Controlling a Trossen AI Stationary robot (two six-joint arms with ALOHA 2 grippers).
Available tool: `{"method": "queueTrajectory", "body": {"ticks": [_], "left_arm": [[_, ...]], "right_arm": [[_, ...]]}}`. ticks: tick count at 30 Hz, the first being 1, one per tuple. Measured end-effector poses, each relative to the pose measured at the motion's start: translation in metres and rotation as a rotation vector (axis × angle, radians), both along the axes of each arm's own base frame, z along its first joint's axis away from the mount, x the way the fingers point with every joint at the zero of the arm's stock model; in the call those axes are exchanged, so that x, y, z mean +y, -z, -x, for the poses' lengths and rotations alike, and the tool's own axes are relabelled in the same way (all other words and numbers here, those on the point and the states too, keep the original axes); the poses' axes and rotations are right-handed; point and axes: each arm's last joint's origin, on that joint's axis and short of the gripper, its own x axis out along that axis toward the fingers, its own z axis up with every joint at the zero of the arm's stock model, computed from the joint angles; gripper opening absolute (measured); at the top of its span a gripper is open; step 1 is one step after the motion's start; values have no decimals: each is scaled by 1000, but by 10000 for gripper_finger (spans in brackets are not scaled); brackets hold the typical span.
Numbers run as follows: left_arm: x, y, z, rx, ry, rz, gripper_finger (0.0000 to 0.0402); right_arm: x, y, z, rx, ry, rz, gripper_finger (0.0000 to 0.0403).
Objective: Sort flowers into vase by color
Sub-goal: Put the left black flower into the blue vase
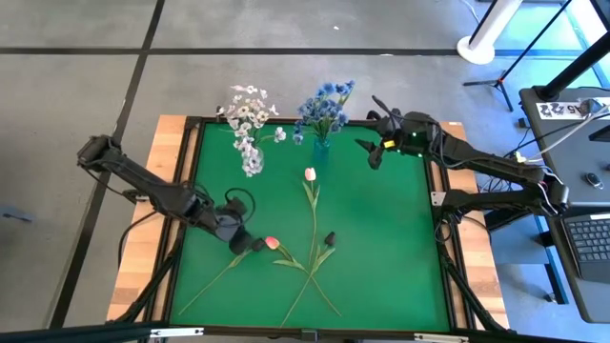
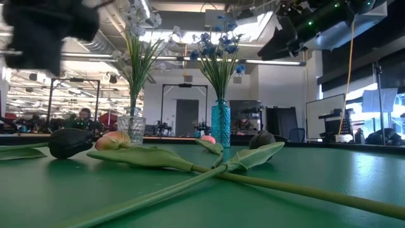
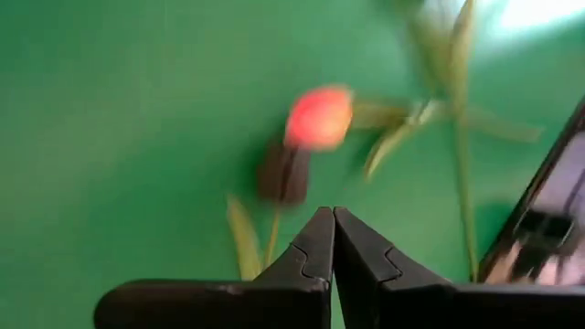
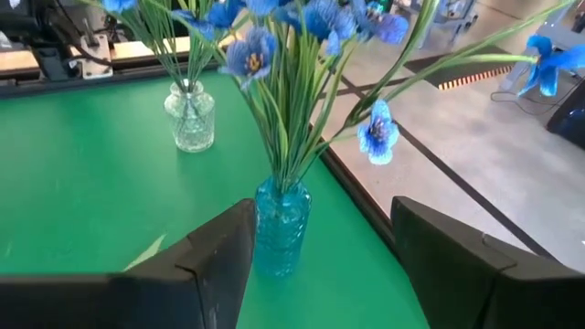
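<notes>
Several tulips lie crossed on the green mat: a pink one (image 1: 310, 174), a second pink one (image 1: 272, 243) and two dark ones (image 1: 255, 246) (image 1: 330, 237). My left gripper (image 1: 238, 233) (image 3: 334, 228) is shut and hangs above the mat beside the left dark tulip (image 3: 283, 174) and the pink tulip (image 3: 318, 117); the low view shows it raised well clear (image 2: 44, 31). My right gripper (image 1: 376, 143) (image 4: 320, 265) is open and empty, up in the air near the blue vase (image 4: 279, 228) that holds blue flowers (image 1: 324, 105). White sprays (image 1: 250, 110) stand in a clear glass vase (image 1: 252, 160).
Both vases stand at the mat's far edge, side by side. A raised black frame (image 1: 434, 229) borders the mat, with wooden table edges (image 1: 143, 248) outside it. Bare mat lies on the right (image 1: 391, 248) and near the left far corner (image 1: 214, 181). Long stems and leaves (image 2: 190, 168) cross the near middle.
</notes>
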Motion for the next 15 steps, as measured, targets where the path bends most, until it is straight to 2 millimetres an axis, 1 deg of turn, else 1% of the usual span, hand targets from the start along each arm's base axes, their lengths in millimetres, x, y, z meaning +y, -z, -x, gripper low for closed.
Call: {"method": "queueTrajectory", "body": {"ticks": [3, 6, 15], "left_arm": [[-11, 10, 0, 92, 23, 76, 1], [-20, 20, 0, 165, 64, 94, 5], [-45, 49, -5, 300, 128, 126, 70]], "right_arm": [[0, 1, 0, 16, -5, 9, 254], [0, 1, 0, 20, -8, 16, 254], [0, 0, 0, 23, -14, 40, 254]]}}
